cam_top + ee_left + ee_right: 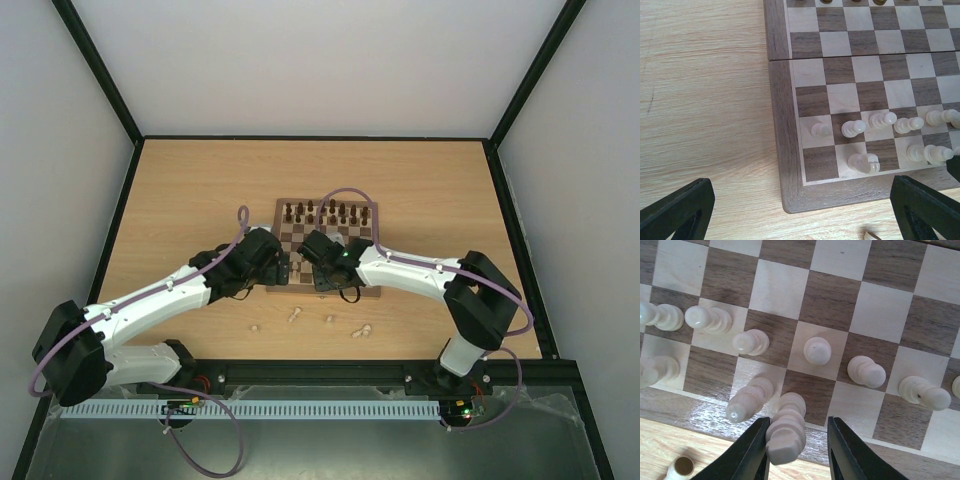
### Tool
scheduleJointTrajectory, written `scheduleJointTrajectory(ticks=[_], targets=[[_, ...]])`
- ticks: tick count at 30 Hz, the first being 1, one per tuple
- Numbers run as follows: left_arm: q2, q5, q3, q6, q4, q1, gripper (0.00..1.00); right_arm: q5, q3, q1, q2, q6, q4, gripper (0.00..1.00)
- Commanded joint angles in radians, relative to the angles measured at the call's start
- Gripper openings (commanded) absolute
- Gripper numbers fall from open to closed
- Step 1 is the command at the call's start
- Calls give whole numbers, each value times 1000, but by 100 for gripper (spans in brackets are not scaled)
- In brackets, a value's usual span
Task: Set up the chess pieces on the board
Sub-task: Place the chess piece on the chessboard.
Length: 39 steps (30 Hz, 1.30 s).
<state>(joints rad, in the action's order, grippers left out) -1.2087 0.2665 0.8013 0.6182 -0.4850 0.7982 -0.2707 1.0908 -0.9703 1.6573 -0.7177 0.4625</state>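
Note:
The board (296, 235) lies mid-table, with both grippers over its near edge. Several cream chess pieces (817, 350) stand in its two near rows. My right gripper (797, 420) straddles a tall cream piece (787, 432) that stands on a dark square of the nearest row. The left finger (752, 450) touches it, while a gap remains at the right finger (845, 450). In the top view this gripper (335, 283) is at the near border. My left gripper (800, 187) hangs wide open and empty over the board's near-left corner (790, 200); it also shows in the top view (283, 270).
Dark brown pieces (330, 212) fill the board's two far rows. Several cream pieces (295, 315) lie loose on the table in front of the board. One (680, 467) lies just off the near border, and another (871, 235) near the corner. A tall cream piece (747, 400) stands left of the straddled one.

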Motion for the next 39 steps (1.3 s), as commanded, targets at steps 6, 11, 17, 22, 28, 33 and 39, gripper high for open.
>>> scheduleJointTrajectory(ticks=[6,11,17,22,28,33,39], targets=[[6,10,6,6,-11,-7,99,-63,19,-8,15,-9,60,30],[5,8,6,3,-10,-8,99,-68,20,-8,16,-9,62,30],[4,8,7,6,-9,-8,99,-66,21,-7,17,-6,60,30],[1,7,8,5,-7,-8,99,-65,19,-7,15,-6,60,30],[-1,6,13,5,-6,-9,99,-39,8,-7,-16,6,33,31],[-1,8,21,4,-10,-8,99,-32,1,-8,-44,14,16,34],[1,14,30,6,-16,-8,99,-15,-22,-8,-81,25,-14,38]])
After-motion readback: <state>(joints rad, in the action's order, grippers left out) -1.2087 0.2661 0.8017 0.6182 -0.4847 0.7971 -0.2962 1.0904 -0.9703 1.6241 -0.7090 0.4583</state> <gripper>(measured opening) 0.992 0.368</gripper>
